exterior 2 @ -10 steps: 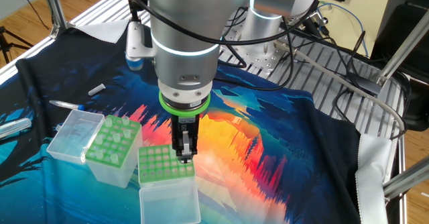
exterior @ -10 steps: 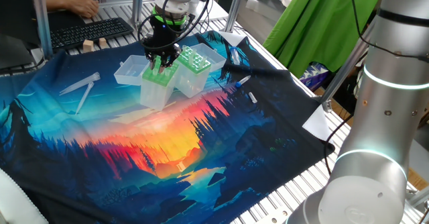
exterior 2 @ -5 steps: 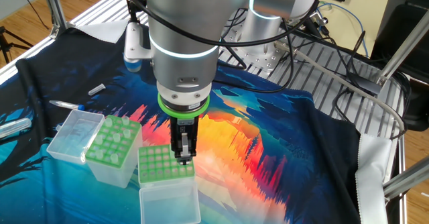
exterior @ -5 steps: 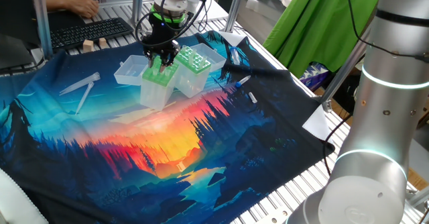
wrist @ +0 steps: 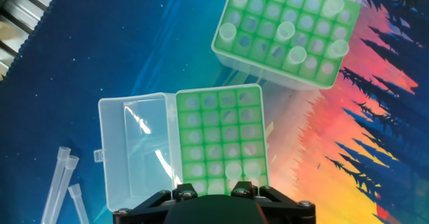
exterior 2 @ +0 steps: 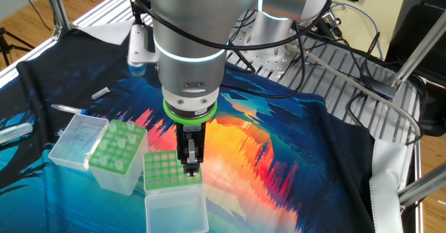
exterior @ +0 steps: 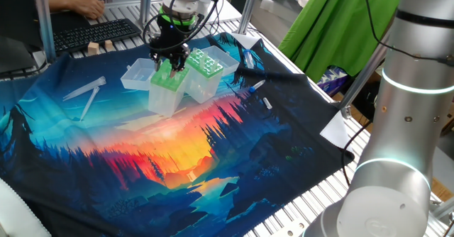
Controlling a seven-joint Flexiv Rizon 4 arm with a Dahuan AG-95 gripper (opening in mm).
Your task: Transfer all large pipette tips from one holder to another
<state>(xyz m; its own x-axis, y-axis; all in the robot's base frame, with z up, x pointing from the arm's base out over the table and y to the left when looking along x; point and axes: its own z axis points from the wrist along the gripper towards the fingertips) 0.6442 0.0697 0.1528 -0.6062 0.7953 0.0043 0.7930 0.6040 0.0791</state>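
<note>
The plain light-green holder (exterior: 165, 88) stands mid-table with its lid open; it also shows in the other fixed view (exterior 2: 169, 170) and the hand view (wrist: 220, 140). My gripper (exterior: 167, 62) hangs just above it, fingers (exterior 2: 189, 160) partly open over what looks like a clear large pipette tip. The dotted green holder (exterior: 206, 62) stands right beside it (exterior 2: 118, 149) and holds several large pipette tips (wrist: 287, 31). In the hand view only the hand's black body (wrist: 214, 209) shows; the fingertips are hidden.
Both holders have open clear lids (exterior 2: 175, 212) (exterior 2: 73, 139). Loose clear tubes lie on the printed cloth (exterior: 85, 91) (wrist: 59, 180). A keyboard (exterior: 96, 31) and a person's hand are at the far edge. The arm's grey base (exterior: 397, 159) stands at the right.
My gripper has stayed at about the same height above the plain holder and drifted a little sideways. The holders and loose tubes have not moved.
</note>
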